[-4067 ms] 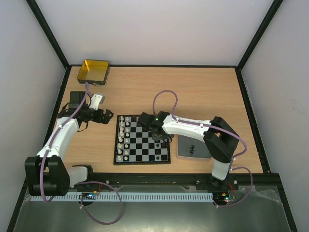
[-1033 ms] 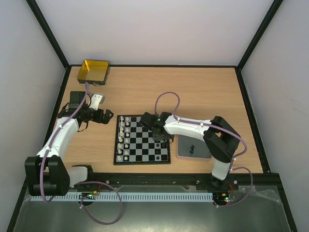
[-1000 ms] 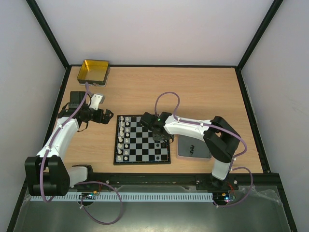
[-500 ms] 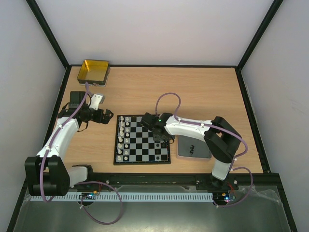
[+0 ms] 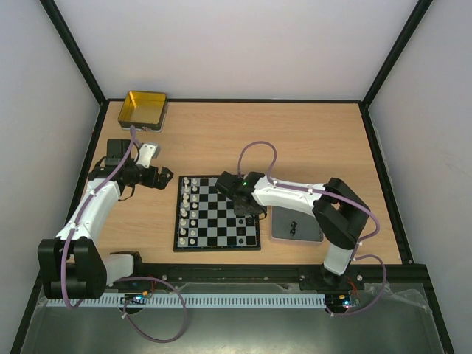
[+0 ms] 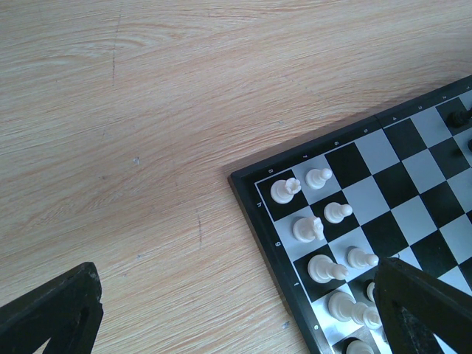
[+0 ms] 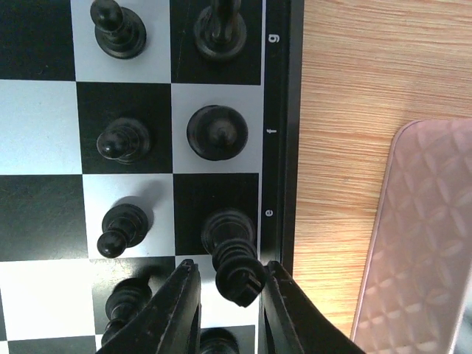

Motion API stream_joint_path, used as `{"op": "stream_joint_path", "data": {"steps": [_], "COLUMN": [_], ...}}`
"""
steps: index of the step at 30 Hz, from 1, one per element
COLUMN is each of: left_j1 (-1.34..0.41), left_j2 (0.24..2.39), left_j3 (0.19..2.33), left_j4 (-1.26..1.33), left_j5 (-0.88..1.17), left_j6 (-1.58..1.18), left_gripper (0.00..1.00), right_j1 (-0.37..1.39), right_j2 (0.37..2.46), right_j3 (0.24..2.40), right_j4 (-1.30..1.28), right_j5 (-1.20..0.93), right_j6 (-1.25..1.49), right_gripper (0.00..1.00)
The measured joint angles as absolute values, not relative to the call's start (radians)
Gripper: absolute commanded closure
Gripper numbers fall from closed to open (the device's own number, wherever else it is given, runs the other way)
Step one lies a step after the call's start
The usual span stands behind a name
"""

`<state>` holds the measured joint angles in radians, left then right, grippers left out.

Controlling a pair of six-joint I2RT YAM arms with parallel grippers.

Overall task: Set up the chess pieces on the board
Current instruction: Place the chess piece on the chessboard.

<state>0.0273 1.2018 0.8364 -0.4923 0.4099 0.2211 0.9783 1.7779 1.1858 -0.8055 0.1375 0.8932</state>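
Hard to tell if the right gripper (image 7: 229,267) squeezes the black piece (image 7: 230,232) between its fingers. The piece's top leans toward that gripper. The left gripper (image 6: 236,269) is wide apart.

The light wood-grain table (image 6: 147,110) looks matt; the black chess pieces (image 7: 215,133) shine glossily; the grey tray (image 7: 424,243) shows quilted embossing.

Left arm (image 5: 92,206) & right arm (image 5: 284,193): white shells, black joints, looping purple cables (image 5: 254,151); green LED (image 5: 238,179) lit on right.
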Motion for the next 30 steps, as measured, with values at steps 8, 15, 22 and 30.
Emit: {"op": "stream_joint_path", "data": {"steps": [8,15,22,30], "left_j1": [0.027,0.027,0.027,0.028], "left_j2": [1.202,1.202,1.202,1.202], "left_j3": [0.836,0.836,0.837,0.836], "left_j4": [-0.492,-0.492,-0.492,-0.492], "left_j5": [0.41,0.41,0.41,0.41], "left_j6": [0.221,0.221,0.221,0.221], "left_gripper": [0.0,0.01,0.01,0.0], "right_j1": [0.962,0.941,0.931,0.923], "right_j2": [1.751,1.729,1.728,1.728], "right_j3": [1.16,1.126,1.121,1.121], "right_j4": [-0.788,-0.761,-0.736,-0.722], "right_j5": [0.133,0.115,0.093,0.076], "right_j6": [0.9,0.902,0.902,0.897], "right_gripper": [0.77,0.78,0.79,0.8]}}
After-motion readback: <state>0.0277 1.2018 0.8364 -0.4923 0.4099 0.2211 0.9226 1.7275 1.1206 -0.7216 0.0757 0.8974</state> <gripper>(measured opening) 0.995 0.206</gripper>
